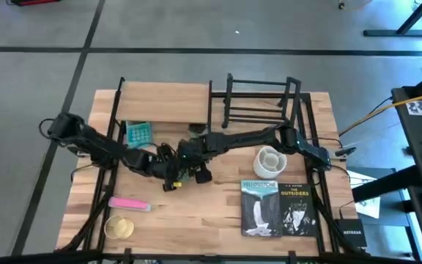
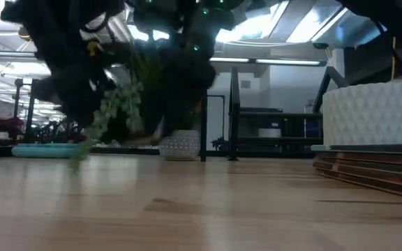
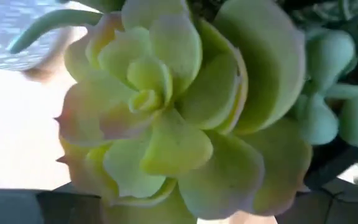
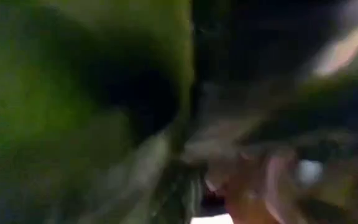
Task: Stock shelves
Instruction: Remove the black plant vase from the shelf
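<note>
Green artificial succulent (image 3: 179,118), mid-worktop (image 1: 218,220): left gripper (image 1: 168,174) and right gripper (image 1: 193,163) converge on it; finger state undeterminable. Judged step: pickup. Next: carry to wood-board shelf (image 1: 163,99).

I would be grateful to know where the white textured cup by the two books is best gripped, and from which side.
Judging from above, the white cup stands upright with its mouth open, so gripping one wall at the rim, coming straight down, looks best. The books lie close in front, leaving little room for a sideways approach.
</note>
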Robot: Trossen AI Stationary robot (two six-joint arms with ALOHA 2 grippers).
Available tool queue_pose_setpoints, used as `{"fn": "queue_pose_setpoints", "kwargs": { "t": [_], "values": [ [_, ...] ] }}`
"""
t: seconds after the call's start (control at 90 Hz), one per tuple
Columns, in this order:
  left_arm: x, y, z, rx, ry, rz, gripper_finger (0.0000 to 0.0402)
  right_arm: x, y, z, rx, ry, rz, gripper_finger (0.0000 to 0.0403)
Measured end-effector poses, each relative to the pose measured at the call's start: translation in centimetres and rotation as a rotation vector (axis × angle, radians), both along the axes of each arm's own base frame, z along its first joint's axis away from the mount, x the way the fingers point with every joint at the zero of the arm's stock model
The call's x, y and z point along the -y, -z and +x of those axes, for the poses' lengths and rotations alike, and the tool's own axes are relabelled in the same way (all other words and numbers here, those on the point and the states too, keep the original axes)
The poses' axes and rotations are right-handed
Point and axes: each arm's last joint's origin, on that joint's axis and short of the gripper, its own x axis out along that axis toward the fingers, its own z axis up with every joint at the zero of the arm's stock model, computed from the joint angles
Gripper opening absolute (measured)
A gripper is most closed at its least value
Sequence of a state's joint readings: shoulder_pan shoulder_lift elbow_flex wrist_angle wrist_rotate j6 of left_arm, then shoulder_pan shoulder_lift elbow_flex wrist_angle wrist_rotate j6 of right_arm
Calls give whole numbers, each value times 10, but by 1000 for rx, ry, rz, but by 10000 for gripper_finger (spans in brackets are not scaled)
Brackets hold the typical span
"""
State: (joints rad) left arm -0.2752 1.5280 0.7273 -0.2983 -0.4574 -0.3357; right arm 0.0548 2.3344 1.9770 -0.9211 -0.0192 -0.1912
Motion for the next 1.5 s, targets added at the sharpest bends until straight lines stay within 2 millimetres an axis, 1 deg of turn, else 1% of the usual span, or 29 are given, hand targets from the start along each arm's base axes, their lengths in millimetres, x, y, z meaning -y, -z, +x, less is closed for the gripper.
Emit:
{"fn": "queue_pose_setpoints", "kwargs": {
  "t": [0.133, 0.278, 0.411, 0.567, 0.722, 0.8, 0.878, 0.944, 1.0, 1.144, 1.3, 1.422, 1.5],
  "values": [
    [5, 20, 13, 25, 5, 1, 265, -3, 14, -11, -69, 24, -21, 342],
    [6, 27, 27, 93, 39, 14, 265, -1, 19, -30, -105, 62, -35, 342],
    [2, 26, 37, 159, 77, 16, 265, 3, 15, -54, -110, 122, -78, 342],
    [-13, 23, 51, 244, 113, 5, 265, 6, 9, -85, -119, 205, -97, 342],
    [-25, 28, 66, 354, 142, -24, 265, 9, 17, -117, -204, 290, -133, 342],
    [-29, 36, 72, 358, 160, -24, 265, 10, 15, -131, -217, 342, -150, 342],
    [-30, 39, 81, 363, 172, -15, 265, 13, 13, -146, -260, 387, -192, 342],
    [-30, 41, 89, 358, 186, -3, 265, 14, 7, -155, -258, 423, -216, 342],
    [-29, 44, 97, 355, 210, 1, 265, 15, -2, -163, -257, 449, -236, 342],
    [-28, 48, 119, 355, 249, 18, 265, 17, -28, -176, -205, 497, -262, 342],
    [-33, 53, 142, 369, 257, 33, 265, 19, -58, -188, -100, 532, -248, 342],
    [-40, 53, 155, 384, 255, 23, 265, 20, -77, -200, -39, 568, -249, 342],
    [-44, 52, 159, 390, 244, 26, 265, 21, -88, -208, -4, 594, -252, 342]
  ]
}}
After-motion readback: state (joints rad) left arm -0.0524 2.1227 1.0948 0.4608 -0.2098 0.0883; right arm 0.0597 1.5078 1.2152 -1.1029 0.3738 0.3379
